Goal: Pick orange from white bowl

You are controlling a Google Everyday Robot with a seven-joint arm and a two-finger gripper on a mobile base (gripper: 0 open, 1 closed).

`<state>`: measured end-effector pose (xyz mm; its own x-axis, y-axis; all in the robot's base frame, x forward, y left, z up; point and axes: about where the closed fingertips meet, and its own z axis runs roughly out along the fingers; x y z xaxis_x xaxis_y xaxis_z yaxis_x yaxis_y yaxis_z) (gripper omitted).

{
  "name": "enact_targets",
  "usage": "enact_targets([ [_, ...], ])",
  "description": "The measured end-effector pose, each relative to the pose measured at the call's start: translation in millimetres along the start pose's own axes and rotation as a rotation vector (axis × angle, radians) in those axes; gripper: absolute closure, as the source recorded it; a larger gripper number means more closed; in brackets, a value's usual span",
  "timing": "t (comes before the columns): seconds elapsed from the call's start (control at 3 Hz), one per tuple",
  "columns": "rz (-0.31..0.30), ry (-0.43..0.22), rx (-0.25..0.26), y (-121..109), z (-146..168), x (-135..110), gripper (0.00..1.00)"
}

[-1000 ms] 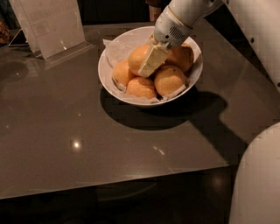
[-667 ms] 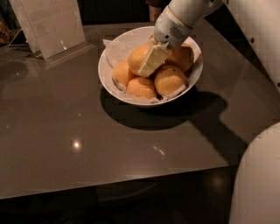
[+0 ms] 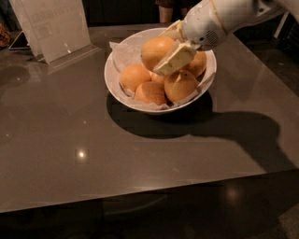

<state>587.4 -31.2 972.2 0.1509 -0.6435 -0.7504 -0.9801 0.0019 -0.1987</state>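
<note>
Camera view: looks down across a table, with the arm entering from the upper right.
Table (image 3: 93,140): dark grey, glossy top. It carries the bowl toward its far side and a sign holder at the far left, both placed as they were a second ago.
Shadow (image 3: 210,128): dark patch on the table under the bowl, spreading to the right.
Arm (image 3: 229,14): white, reaching down and left over the bowl's far right rim. The wrist sits a little higher and further right than a second ago.
Sign holder (image 3: 53,25): clear upright stand with a pale sheet, well apart from the bowl.
White bowl (image 3: 112,77): round and glossy, in the same spot as before.
Paper lining (image 3: 122,50): white and crumpled, showing along the inner wall and over the rim.
Other oranges (image 3: 180,85): five, low in the bowl at left, middle, front, right-front and right-back. None has shifted.
Orange (image 3: 152,51): the largest, smooth yellow-orange, and the topmost fruit over the bowl's middle. It is higher and slightly further right than a second ago. Whether it touches the fruit beneath cannot be told.
Gripper (image 3: 164,50): cream fingers (image 3: 175,58) pinch the orange. One lies slanted across its right-front face and the other shows at its upper far edge.
Orange to gripper: held between the fingers, just left of and below the wrist.
</note>
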Motion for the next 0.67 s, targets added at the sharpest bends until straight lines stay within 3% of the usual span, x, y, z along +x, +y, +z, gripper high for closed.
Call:
enact_targets([
  [0.33,-0.033,-0.124,0.064,26.5,-27.3,-6.4,1.0],
  [0.67,-0.018,-0.166,0.128,59.0,-47.1,-5.1,1.0],
])
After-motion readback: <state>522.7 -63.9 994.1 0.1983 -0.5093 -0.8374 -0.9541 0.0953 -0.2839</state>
